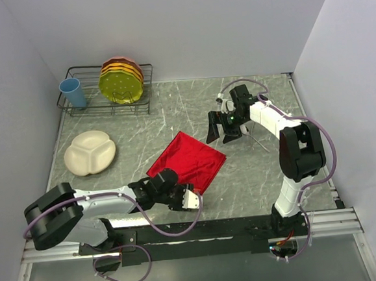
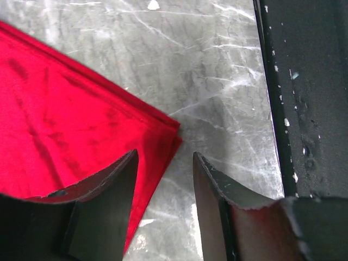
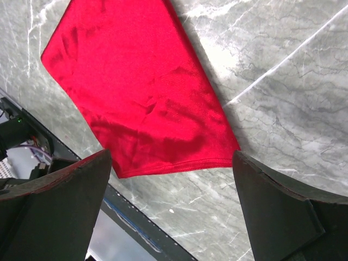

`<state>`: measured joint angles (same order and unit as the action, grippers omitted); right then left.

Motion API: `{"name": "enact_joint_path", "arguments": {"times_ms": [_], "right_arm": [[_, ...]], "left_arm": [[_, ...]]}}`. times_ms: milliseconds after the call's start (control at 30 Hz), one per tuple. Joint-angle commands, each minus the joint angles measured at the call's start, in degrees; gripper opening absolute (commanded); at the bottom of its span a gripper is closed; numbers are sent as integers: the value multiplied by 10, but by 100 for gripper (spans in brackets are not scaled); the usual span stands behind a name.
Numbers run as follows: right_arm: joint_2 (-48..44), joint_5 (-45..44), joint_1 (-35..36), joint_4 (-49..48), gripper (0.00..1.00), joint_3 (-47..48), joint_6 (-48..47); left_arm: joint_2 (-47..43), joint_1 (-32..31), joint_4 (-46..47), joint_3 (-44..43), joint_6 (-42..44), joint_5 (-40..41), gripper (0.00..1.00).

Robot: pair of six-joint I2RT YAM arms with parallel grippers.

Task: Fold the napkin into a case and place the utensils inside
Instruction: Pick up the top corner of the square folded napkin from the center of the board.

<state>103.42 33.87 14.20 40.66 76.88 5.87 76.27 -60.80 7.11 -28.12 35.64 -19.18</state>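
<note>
Napkin (image 1: pixel 188 161) lay mid-frame, lower corner at my left gripper (image 2: pixel 165 157), its fingers narrowly parted and empty; right gripper (image 1: pixel 222 138), spread wide, hung farther, upper right.

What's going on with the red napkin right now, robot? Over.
Left fingers open at the napkin near corner. Right fingers open, hovering beyond it. Napkin folded flat, nothing on it.
</note>
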Motion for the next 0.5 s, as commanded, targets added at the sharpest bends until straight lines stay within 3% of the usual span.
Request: {"name": "enact_joint_path", "arguments": {"times_ms": [0, 467], "right_arm": [[-11, 2, -4, 8, 100, 15, -11], [-6, 14, -3, 9, 100, 13, -6]], "left_arm": [[16, -7, 50, -11, 21, -15, 51], [39, -7, 65, -26, 16, 12, 42]]}}
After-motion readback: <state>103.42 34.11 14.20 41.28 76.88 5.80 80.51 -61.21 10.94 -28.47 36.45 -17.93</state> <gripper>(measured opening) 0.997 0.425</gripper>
